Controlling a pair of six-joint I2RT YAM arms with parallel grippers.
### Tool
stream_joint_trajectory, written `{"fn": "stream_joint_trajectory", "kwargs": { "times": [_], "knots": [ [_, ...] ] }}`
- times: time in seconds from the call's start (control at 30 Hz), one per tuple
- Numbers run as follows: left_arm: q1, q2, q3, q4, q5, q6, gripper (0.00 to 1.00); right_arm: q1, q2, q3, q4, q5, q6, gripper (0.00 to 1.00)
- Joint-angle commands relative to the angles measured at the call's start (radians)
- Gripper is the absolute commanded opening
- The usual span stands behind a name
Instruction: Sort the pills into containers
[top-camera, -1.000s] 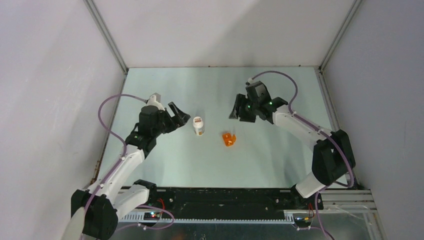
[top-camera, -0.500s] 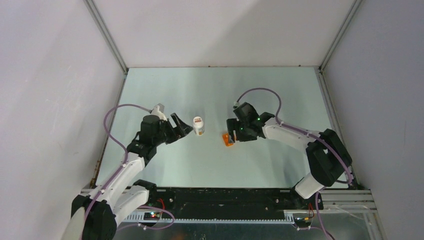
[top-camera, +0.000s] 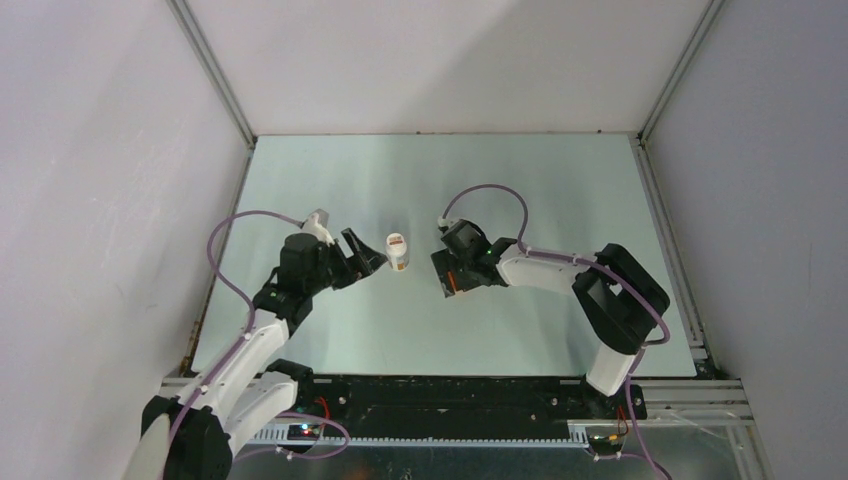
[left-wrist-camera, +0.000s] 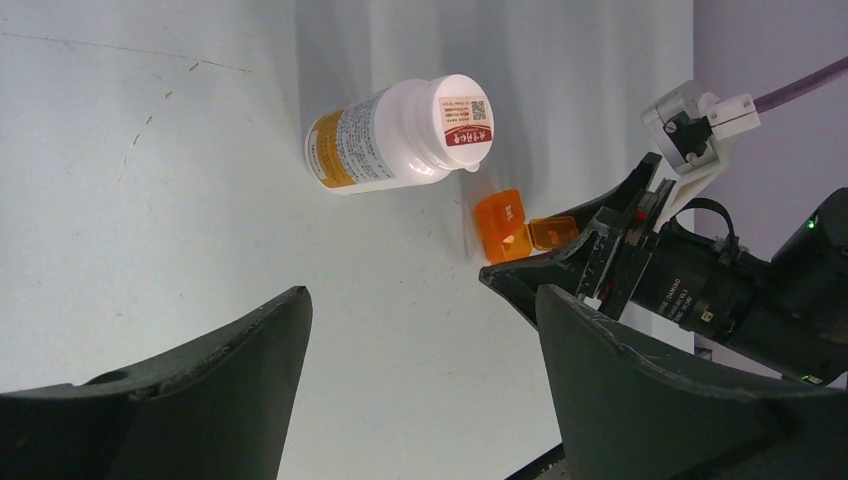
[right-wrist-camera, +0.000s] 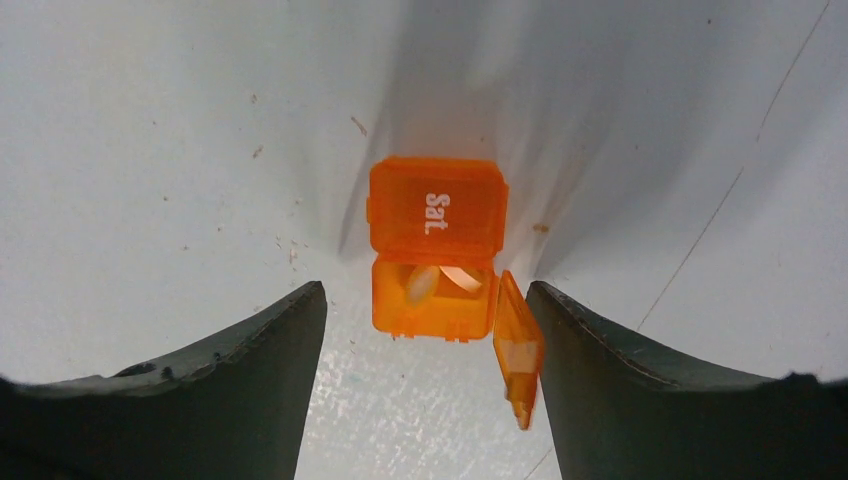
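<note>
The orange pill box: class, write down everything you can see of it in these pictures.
The orange pill box is small, boxy, translucent plastic. A squarish panel printed "Sat." adjoins an open compartment holding a pale pill, and a thin flap juts out at one side. It rests on the table, between the open fingers of the right gripper, which do not appear to touch it.

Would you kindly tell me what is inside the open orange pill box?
The orange pill box holds one pale oval pill and a whitish piece beside it. Its near wall covers the compartment's floor, so anything lower is hidden.
</note>
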Motion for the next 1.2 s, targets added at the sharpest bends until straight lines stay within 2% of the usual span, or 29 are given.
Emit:
{"fn": "stream_joint_trajectory", "kwargs": {
  "times": [0.0, 0.37, 0.6, 0.97, 1.07, 1.17],
  "knots": [
    [-0.004, -0.013, -0.004, 0.039, 0.012, -0.002, 0.88, 0.001, 0.021, 0.013, 0.072, 0.022, -0.027, 0.76],
    [-0.005, 0.012, 0.007, 0.033, 0.007, -0.006, 0.88, 0.008, 0.035, 0.014, 0.034, 0.049, 0.004, 0.63],
    [-0.006, 0.005, 0.000, 0.032, 0.024, -0.018, 0.88, 0.009, 0.024, 0.014, 0.008, 0.065, -0.017, 0.48],
    [-0.023, -0.002, -0.011, 0.094, 0.098, -0.067, 0.88, 0.024, -0.129, 0.015, 0.003, -0.075, -0.124, 0.46],
    [-0.034, 0.008, -0.002, 0.108, 0.125, -0.077, 0.88, 0.037, -0.186, 0.035, -0.043, -0.100, -0.134, 0.46],
    [-0.052, 0.026, 0.015, 0.141, 0.156, -0.112, 0.84, 0.059, -0.234, 0.074, -0.098, -0.129, -0.149, 0.46]
  ]
}}
